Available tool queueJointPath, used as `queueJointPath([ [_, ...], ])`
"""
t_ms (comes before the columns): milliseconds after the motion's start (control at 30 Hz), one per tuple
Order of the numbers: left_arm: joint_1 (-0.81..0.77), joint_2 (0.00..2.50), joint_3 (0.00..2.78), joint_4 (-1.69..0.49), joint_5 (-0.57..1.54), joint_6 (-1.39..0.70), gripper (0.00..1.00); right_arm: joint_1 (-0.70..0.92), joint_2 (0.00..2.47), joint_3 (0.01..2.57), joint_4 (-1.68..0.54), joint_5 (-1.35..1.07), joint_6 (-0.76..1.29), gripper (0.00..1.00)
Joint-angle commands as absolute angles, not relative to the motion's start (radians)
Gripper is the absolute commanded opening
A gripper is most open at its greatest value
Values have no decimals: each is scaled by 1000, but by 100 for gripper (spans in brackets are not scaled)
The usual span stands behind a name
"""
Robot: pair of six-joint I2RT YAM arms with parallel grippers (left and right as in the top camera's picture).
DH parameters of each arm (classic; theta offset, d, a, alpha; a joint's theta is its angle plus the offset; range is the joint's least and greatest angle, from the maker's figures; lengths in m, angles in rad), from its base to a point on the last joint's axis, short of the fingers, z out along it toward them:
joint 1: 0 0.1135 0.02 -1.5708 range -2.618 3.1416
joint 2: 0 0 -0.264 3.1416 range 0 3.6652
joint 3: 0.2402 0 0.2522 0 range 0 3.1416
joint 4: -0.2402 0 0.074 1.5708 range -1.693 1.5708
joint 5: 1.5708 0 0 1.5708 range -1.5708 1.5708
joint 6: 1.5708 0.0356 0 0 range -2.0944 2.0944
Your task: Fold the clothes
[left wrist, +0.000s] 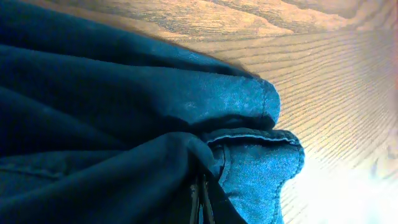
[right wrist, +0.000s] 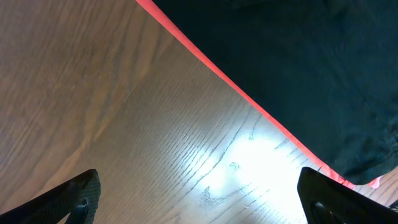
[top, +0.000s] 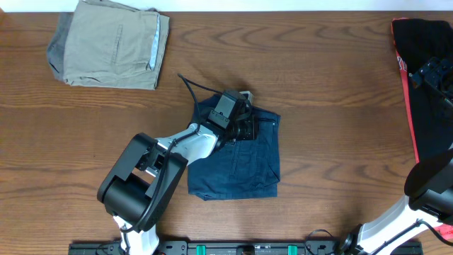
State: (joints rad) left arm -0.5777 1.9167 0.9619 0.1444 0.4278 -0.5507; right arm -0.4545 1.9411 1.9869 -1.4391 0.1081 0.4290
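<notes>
The dark navy shorts [top: 244, 166] lie folded in a rough square at the middle of the table. My left gripper [top: 239, 122] sits at their far edge, by the waistband. In the left wrist view its fingers [left wrist: 200, 200] are pressed together with navy fabric [left wrist: 124, 112] bunched around them, and a hemmed corner [left wrist: 261, 168] hangs over the wood. My right gripper [top: 427, 73] is at the far right. In the right wrist view it [right wrist: 205, 193] is open and empty above bare wood.
Folded tan shorts [top: 113, 42] lie at the back left. A black garment with a red-pink stripe [top: 428, 120] lies along the right edge, and it also shows in the right wrist view [right wrist: 298, 56]. The left arm's base [top: 171, 247] stands at the front left.
</notes>
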Motion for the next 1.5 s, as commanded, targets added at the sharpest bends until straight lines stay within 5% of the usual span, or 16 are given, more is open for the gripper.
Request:
queueJointPath([
  [0, -579, 1888, 966, 140, 466, -556, 7, -458, 1949, 1993, -1439, 115, 440, 99],
  [100, -579, 1792, 966, 126, 522, -555, 8, -458, 1949, 1993, -1440, 115, 440, 99],
  [167, -579, 1710, 966, 91, 532, -544, 17, -458, 1949, 1993, -1439, 115, 440, 99],
  [267, -572, 1583, 966, 7, 531, -443, 73, -458, 1949, 1993, -1440, 115, 440, 99],
  [333, -558, 1504, 966, -62, 531, -386, 98, -458, 1949, 1993, -1439, 115, 440, 99],
  [500, -458, 1329, 966, -299, 512, -287, 98, -458, 1949, 1993, -1440, 115, 440, 99],
  [833, -125, 1219, 962, -817, 80, -293, 98, -458, 1949, 1993, -1440, 115, 440, 99],
  [1033, -83, 1275, 920, -858, 90, -292, 98, -458, 1949, 1993, -1439, 115, 440, 99],
  [1467, -84, 1541, 828, -625, 518, -85, 98, -458, 1949, 1993, -1439, 115, 440, 99],
])
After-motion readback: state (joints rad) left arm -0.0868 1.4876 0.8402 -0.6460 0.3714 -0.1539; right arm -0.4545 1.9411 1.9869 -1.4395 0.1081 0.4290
